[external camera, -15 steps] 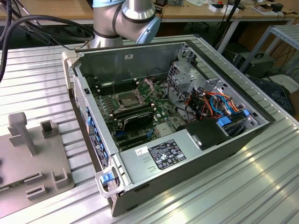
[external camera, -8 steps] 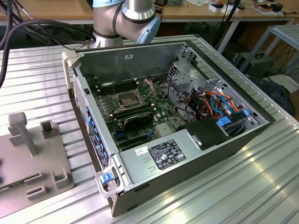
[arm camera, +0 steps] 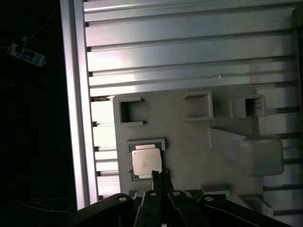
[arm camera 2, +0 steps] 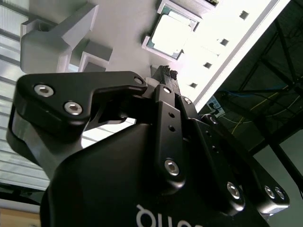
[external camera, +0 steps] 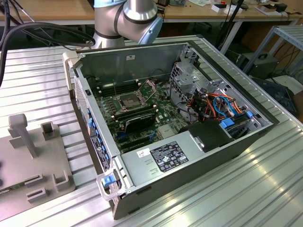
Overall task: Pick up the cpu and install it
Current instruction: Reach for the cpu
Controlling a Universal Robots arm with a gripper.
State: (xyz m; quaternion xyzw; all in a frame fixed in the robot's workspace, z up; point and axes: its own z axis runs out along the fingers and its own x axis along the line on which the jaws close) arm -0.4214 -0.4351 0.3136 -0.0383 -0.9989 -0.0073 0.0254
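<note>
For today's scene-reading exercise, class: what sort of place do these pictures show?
Probably a robotics lab or test workshop: a robot arm stands by an open computer case on a ribbed aluminium table, with cluttered workbenches behind.

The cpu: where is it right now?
In both wrist views the cpu lies in a framed recess of the grey fixture plate, just beyond the tool.
</note>
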